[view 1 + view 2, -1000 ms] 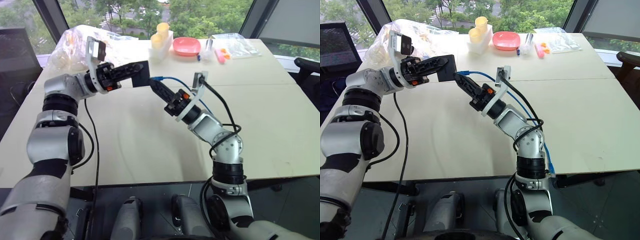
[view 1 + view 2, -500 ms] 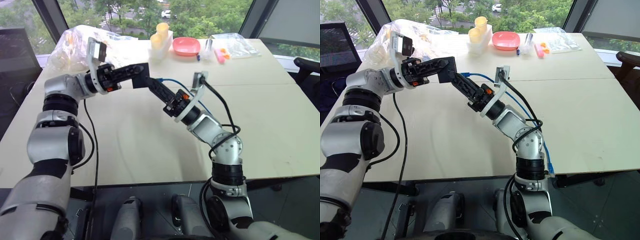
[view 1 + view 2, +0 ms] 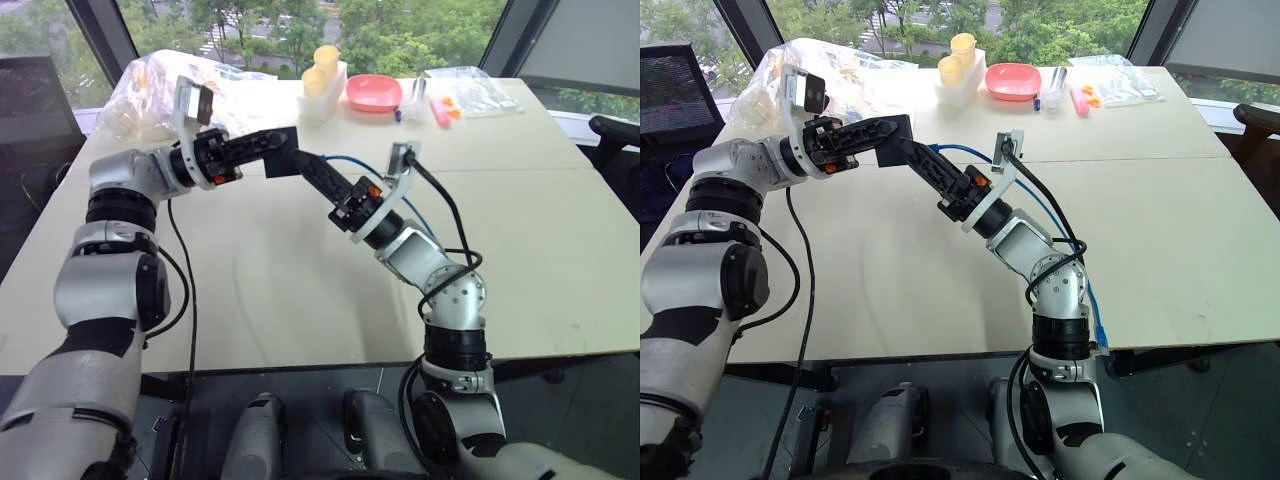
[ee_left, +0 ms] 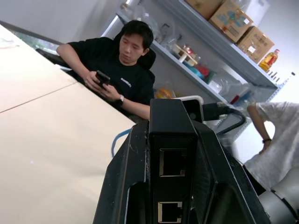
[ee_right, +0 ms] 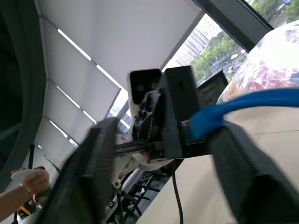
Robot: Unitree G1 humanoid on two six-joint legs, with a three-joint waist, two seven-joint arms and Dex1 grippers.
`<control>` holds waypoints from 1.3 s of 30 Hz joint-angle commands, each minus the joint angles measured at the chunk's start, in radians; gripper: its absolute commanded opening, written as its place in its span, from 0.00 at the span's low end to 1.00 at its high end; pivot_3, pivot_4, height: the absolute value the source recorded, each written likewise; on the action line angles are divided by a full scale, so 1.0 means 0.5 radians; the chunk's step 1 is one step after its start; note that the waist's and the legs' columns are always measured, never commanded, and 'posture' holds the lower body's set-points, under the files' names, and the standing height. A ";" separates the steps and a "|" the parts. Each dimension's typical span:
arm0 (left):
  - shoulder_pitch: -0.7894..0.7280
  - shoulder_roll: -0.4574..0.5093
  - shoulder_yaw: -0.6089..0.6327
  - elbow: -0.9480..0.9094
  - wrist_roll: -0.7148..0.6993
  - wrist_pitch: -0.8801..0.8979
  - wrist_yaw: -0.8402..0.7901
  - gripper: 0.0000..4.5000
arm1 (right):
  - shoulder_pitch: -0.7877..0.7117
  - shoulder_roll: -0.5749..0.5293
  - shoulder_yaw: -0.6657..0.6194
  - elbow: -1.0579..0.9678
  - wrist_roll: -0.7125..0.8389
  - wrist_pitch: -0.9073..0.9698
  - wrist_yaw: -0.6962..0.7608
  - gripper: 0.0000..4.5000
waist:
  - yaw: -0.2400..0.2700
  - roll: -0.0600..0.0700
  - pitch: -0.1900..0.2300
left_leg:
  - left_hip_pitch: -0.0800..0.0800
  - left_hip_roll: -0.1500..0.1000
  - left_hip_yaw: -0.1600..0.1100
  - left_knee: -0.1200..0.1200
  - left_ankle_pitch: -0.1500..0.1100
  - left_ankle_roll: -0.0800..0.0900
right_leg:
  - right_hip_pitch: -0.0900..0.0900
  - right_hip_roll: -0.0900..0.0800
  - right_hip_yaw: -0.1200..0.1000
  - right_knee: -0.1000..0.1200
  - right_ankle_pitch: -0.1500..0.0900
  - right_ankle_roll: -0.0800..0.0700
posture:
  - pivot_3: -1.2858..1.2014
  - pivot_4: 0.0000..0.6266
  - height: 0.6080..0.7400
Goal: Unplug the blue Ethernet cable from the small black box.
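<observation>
Left hand (image 3: 268,150) is clamped on the small matte black square box (image 3: 284,153), held up off the pale tabletop (image 3: 300,290). Right hand (image 3: 310,168) sits right against the box, fingers spread either side of the thin bright blue Ethernet cable (image 5: 243,105), not gripping it. The danger: pinching the cord behind the plug could slip, or yank the box loose. The right wrist view shows the plug meeting the box; the left wrist view shows two empty ports.

L gripper (image 3: 285,150) clamped shut; R gripper (image 3: 312,168) fingers parted, raised.
</observation>
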 commanded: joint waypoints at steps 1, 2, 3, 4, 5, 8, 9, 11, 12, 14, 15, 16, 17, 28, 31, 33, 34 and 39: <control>-0.020 0.027 0.033 -0.014 0.006 -0.020 0.011 0.12 | -0.028 0.044 -0.010 -0.077 0.088 -0.048 0.039 0.26 | 0.000 0.000 0.000 | 0.000 0.000 0.000 0.000 0.000 0.000 | 0.000 0.000 0.000 0.000 0.000 0.000 | 0.52 0.24 1.00; -0.019 0.028 0.031 -0.014 0.005 -0.021 0.012 0.12 | -0.028 0.043 -0.008 -0.076 0.087 -0.049 0.041 0.15 | 0.000 0.000 0.000 | 0.000 0.000 0.000 0.000 0.000 0.000 | 0.000 0.000 0.000 0.000 0.000 0.000 | 0.52 0.24 1.00; -0.019 0.028 0.031 -0.014 0.003 -0.020 0.014 0.12 | -0.028 0.043 -0.006 -0.074 0.087 -0.048 0.042 0.04 | 0.000 0.000 0.000 | 0.000 0.000 0.000 0.000 0.000 0.000 | 0.000 0.000 0.000 0.000 0.000 0.000 | 0.52 0.24 1.00; -0.019 0.028 0.031 -0.015 0.002 -0.020 0.016 0.12 | -0.027 0.042 -0.001 -0.072 0.084 -0.046 0.045 0.02 | 0.000 0.000 0.000 | 0.000 0.000 0.000 0.000 0.000 0.000 | 0.000 0.000 0.000 0.000 0.000 0.000 | 0.52 0.24 1.00; -0.019 0.028 0.031 -0.015 0.001 -0.020 0.018 0.12 | -0.024 0.040 0.006 -0.072 0.076 -0.044 0.047 0.02 | 0.000 0.000 0.000 | 0.000 0.000 0.000 0.000 0.000 0.000 | 0.000 0.000 0.000 0.000 0.000 0.000 | 0.52 0.24 1.00; -0.020 0.028 0.038 -0.013 -0.003 -0.019 0.029 0.12 | -0.010 0.026 0.036 -0.078 0.044 -0.034 0.057 0.02 | -0.001 0.000 0.000 | 0.000 0.000 0.000 -0.001 0.000 0.000 | 0.000 0.000 0.000 0.000 0.000 0.000 | 0.52 0.24 1.00; -0.020 0.028 0.040 -0.013 -0.005 -0.018 0.033 0.12 | -0.006 0.022 0.043 -0.081 0.038 -0.032 0.059 0.02 | -0.001 0.000 0.000 | 0.000 0.000 0.000 -0.001 0.000 0.000 | 0.000 0.000 0.000 0.000 0.000 0.000 | 0.52 0.24 1.00; -0.022 0.028 0.043 -0.012 -0.006 -0.018 0.038 0.12 | -0.005 0.017 0.043 -0.083 0.037 -0.032 0.053 0.02 | 0.000 0.000 0.000 | 0.000 0.000 0.000 -0.001 0.000 0.000 | 0.000 0.000 0.000 0.000 0.000 0.000 | 0.52 0.24 1.00; -0.023 0.028 0.046 -0.011 -0.007 -0.020 0.044 0.12 | -0.006 0.015 0.035 -0.081 0.041 -0.034 0.046 0.02 | 0.000 0.000 0.000 | 0.000 0.000 0.000 -0.001 0.000 0.000 | 0.000 0.000 0.000 0.000 0.000 0.000 | 0.52 0.24 1.00; -0.025 0.032 0.052 -0.006 -0.008 -0.028 0.052 0.12 | -0.009 0.011 0.016 -0.074 0.048 -0.042 0.035 0.02 | 0.000 0.000 0.000 | 0.000 0.000 0.000 -0.001 0.000 0.000 | 0.000 0.000 0.000 0.000 0.000 0.000 | 0.52 0.24 1.00; -0.030 0.045 0.061 -0.003 -0.009 -0.035 0.062 0.12 | -0.018 -0.009 -0.030 -0.072 0.064 -0.055 0.017 0.02 | 0.000 0.000 0.000 | 0.000 0.000 0.000 -0.001 0.000 0.000 | 0.000 0.000 0.000 0.000 0.000 0.000 | 0.52 0.24 1.00; -0.032 0.054 0.066 -0.002 -0.010 -0.039 0.068 0.12 | -0.023 -0.023 -0.062 -0.072 0.075 -0.064 0.004 0.02 | 0.000 0.000 0.000 | 0.000 0.000 0.000 -0.001 0.000 0.000 | 0.000 0.000 0.000 0.000 0.000 0.000 | 0.52 0.24 1.00; -0.038 0.075 0.080 0.003 -0.015 -0.041 0.077 0.12 | -0.026 -0.054 -0.117 -0.076 0.093 -0.077 -0.015 0.02 | 0.000 0.000 0.000 | 0.000 0.000 0.000 -0.001 0.000 0.000 | 0.000 0.000 0.000 0.000 0.000 0.000 | 0.52 0.24 1.00; -0.039 0.206 0.141 0.040 -0.026 -0.062 0.138 0.12 | -0.017 -0.412 -0.296 -0.039 0.136 -0.109 -0.084 0.02 | 0.001 0.000 0.000 | 0.000 0.000 0.000 -0.002 0.000 0.000 | 0.000 0.000 0.000 -0.001 0.000 0.000 | 0.52 0.24 1.00; -0.032 0.201 0.171 0.052 -0.047 -0.067 0.190 0.12 | -0.079 -0.510 -0.286 0.049 0.111 -0.108 -0.050 0.02 | -0.002 0.000 0.000 | 0.000 0.000 0.000 -0.002 0.000 0.000 | 0.000 0.000 0.000 -0.001 0.000 0.000 | 0.52 0.24 1.00; -0.023 0.209 0.183 0.051 -0.058 -0.068 0.206 0.12 | -0.106 -0.551 -0.289 0.086 0.103 -0.123 -0.038 0.02 | -0.009 0.000 0.000 | 0.000 0.000 0.001 -0.002 0.000 0.000 | -0.001 0.000 0.000 -0.001 0.000 0.000 | 0.52 0.24 1.00; -0.020 0.214 0.188 0.053 -0.060 -0.066 0.211 0.12 | -0.114 -0.568 -0.292 0.098 0.100 -0.129 -0.032 0.02 | -0.006 0.000 0.000 | 0.000 0.000 0.002 -0.004 0.000 0.000 | -0.002 0.000 0.001 -0.002 0.000 0.000 | 0.52 0.24 1.00; 0.000 0.234 0.188 0.045 -0.018 -0.099 0.221 0.12 | -0.140 -0.638 -0.314 0.151 0.012 -0.158 0.006 0.02 | 0.014 0.000 0.000 | 0.001 0.000 0.000 -0.012 0.000 0.000 | -0.003 0.001 -0.001 -0.003 -0.001 0.000 | 0.52 0.24 1.00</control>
